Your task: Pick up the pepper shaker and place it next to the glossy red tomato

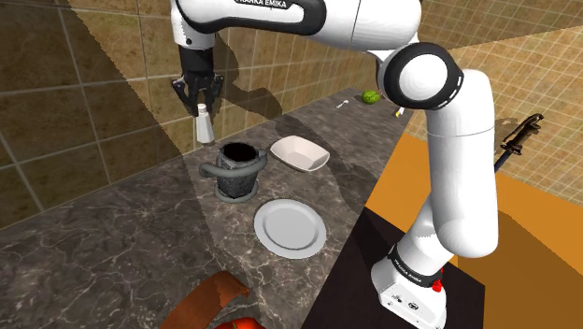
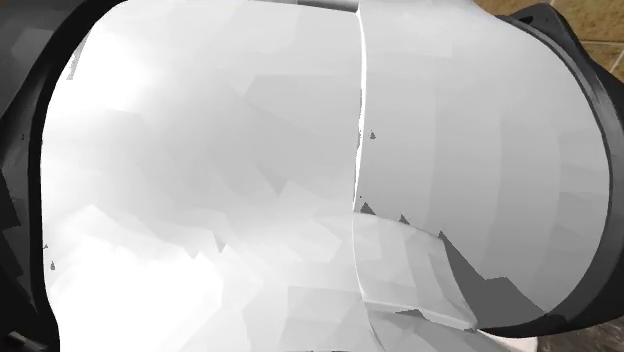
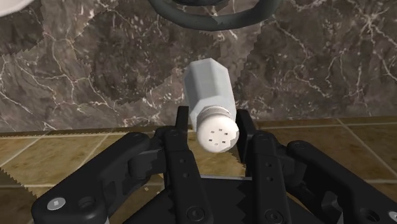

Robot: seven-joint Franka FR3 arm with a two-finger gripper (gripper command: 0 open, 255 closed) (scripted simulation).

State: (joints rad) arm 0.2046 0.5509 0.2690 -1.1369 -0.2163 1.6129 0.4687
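The fingers (image 3: 182, 127) clasp the white shaker (image 3: 210, 89) by its holed cap, at the marble tabletop's (image 3: 76, 76) wall edge. A dark mug (image 1: 238, 171) stands near.

Dark marble counter (image 1: 140, 234) with white veins runs from the lower left of the shoulder view up toward the upper right, with a tan tiled wall (image 1: 75, 103) behind it. Around the middle sits a dark grey mug (image 1: 238, 173), handle pointing left. A white square bowl (image 1: 300, 153) is just right of it, and a round white plate (image 1: 291, 227) is below both. Way off at the far end there's a small green melon (image 1: 372, 97) with a tiny white spoon (image 1: 344, 104) near it. A black-handled knife (image 1: 519, 140) lies at the right edge, and a rust-brown curved thing (image 1: 210, 297) at the bottom.
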